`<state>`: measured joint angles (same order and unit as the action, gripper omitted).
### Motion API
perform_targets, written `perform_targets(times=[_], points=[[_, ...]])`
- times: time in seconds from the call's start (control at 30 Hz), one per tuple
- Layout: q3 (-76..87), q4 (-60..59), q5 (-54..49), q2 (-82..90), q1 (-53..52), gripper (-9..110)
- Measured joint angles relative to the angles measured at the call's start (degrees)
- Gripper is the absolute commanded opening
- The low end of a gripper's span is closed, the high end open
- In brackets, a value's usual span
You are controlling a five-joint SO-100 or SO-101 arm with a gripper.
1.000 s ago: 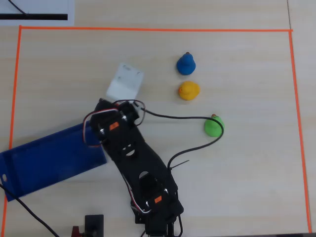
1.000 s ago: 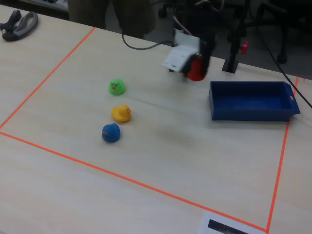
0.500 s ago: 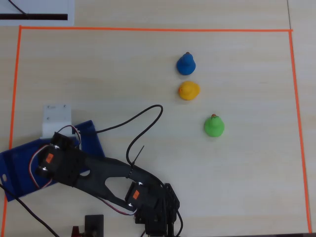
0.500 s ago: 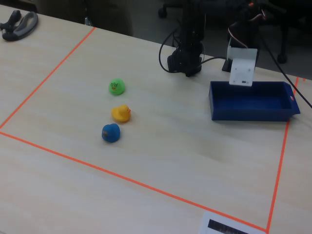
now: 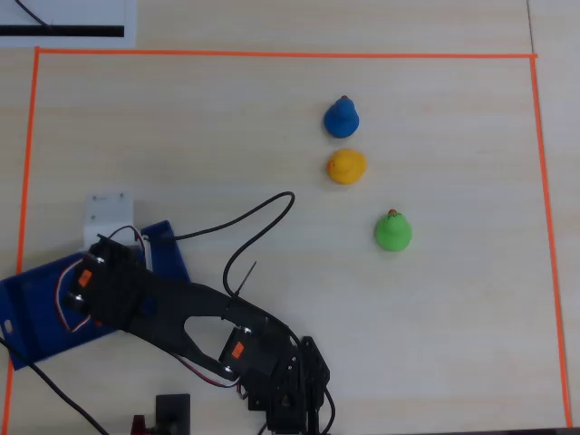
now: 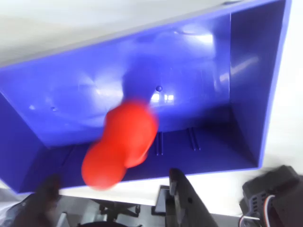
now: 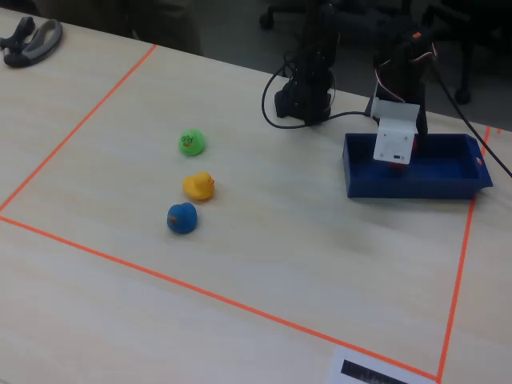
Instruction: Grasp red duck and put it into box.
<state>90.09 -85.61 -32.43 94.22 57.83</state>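
Overhead, oblique side, close wrist views

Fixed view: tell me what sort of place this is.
Probably an office or lab set up for robot trials: orange tape marks a work area on a pale wooden table, and office chair bases stand behind the arm.

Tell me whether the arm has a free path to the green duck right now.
Probably yes: the green duck stands alone on open table, nothing beside it. The end effector is over the box, apparently releasing the red duck.

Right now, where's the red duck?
In the wrist view the red duck is blurred over the blue box's floor, just ahead of the gripper; whether it has landed is unclear.
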Motion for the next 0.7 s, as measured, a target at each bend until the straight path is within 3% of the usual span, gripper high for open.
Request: perform_targets(times=[0.13,0.23,0.4,0.57,0.7], points=[[-1.67,-2.29,-2.64,4.92,-7.91,23],[-3.6,-2.46,-6.15,10.46,-17.31,0],[3.87,14.15,-12.66,23.29,-38.58,0],[27.33,37.71,-22.68,39.11,-56.25,0],[50.36,56.07,-30.06,53.88,-62.58,0]])
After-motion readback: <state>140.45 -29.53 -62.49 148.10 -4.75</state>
